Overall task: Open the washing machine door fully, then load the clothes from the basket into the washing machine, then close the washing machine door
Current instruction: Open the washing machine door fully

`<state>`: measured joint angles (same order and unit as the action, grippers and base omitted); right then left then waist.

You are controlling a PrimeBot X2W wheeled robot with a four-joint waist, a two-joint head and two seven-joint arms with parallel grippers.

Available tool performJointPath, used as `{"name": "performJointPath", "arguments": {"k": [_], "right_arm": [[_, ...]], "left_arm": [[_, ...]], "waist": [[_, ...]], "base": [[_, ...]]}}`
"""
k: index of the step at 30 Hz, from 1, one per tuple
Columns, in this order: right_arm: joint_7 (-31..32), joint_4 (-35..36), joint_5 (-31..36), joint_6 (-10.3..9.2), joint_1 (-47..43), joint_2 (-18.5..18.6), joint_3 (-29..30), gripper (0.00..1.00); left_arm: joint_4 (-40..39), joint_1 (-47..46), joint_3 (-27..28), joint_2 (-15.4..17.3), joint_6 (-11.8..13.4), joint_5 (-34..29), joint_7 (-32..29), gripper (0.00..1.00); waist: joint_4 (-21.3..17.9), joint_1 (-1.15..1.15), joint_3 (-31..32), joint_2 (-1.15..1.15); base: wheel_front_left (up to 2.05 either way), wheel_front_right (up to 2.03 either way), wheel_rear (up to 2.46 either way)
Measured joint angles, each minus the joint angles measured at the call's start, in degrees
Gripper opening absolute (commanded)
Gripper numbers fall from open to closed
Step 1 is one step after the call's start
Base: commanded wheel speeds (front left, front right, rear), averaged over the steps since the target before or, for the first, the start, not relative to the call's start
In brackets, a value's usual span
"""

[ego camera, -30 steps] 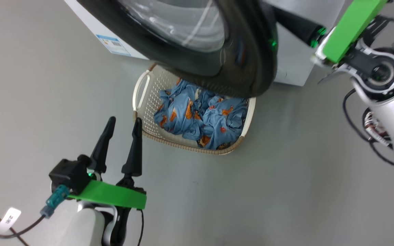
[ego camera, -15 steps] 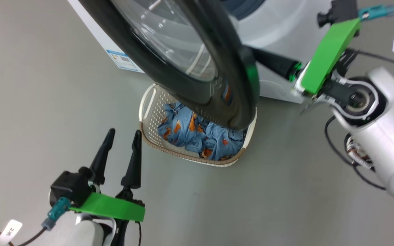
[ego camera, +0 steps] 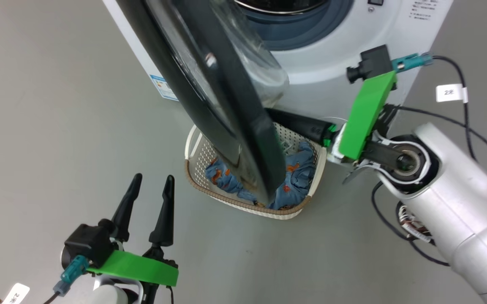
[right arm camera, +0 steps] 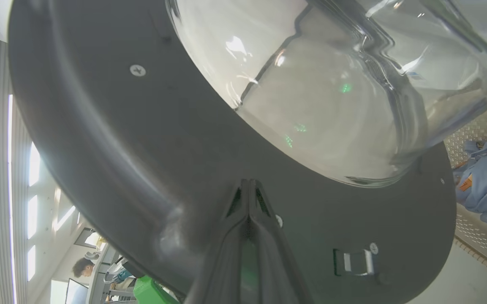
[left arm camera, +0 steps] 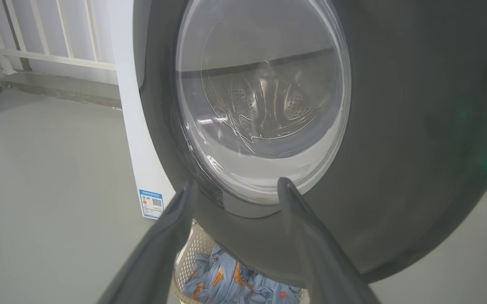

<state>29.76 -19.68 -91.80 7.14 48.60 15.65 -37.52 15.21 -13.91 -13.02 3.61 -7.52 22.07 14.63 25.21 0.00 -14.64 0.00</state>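
Underfoot, grey floor [ego camera: 57, 126]. On it white front-loading washing machine [ego camera: 323, 84], its round black-rimmed glass door [ego camera: 226, 105] open over cream perforated basket [ego camera: 283, 211] holding light blue printed clothes [ego camera: 300, 179]. Fingers: left gripper [ego camera: 148, 190] apart; right gripper [right arm camera: 248, 182] together, against door.

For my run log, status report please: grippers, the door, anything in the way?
Left gripper open, idle beside basket. Right gripper shut, tips against inner face of washing machine door. Door part open, hanging over the basket, covering some clothes.

The clothes [ego camera: 298, 176] and the basket [ego camera: 203, 154] partly behind the washing machine door [ego camera: 256, 156]
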Motion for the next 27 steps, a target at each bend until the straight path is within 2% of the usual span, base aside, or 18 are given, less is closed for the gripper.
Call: {"name": "performJointPath", "arguments": {"k": [14,23,24,25,27], "right_arm": [[2.04,0.94,0.0,0.0,-1.53,-4.27,-0.96,0.0],[2.16,1.14,0.2,0.01,-2.74,-5.09,-0.26,0.0],[1.8,1.21,0.21,0.01,-3.11,-5.08,0.08,0.02],[1.55,1.22,0.31,0.01,-3.56,-5.03,0.37,0.08],[0.77,1.27,0.59,0.01,-4.43,-4.63,0.94,0.27]], "left_arm": [[0.05,0.1,-0.07,-0.07,0.0,0.0,0.0,1.0],[0.14,0.44,-0.01,0.14,0.0,0.55,0.0,1.0],[0.15,0.44,-0.03,0.33,0.0,0.63,0.0,1.0],[0.23,0.44,-0.04,0.67,0.0,0.65,0.0,1.0],[0.42,0.44,-0.07,1.31,0.0,0.65,0.0,1.0]], "waist": [[2.12,0.0,1.31,0.0],[0.29,0.0,1.81,0.0],[-0.13,0.0,1.91,0.0],[-0.62,0.0,2.02,0.0],[-1.62,0.0,2.26,0.0]], "base": [[0.0,0.0,0.0],[0.0,0.0,0.0],[0.0,0.0,0.0],[0.0,0.0,0.0],[0.0,0.0,0.0]]}}
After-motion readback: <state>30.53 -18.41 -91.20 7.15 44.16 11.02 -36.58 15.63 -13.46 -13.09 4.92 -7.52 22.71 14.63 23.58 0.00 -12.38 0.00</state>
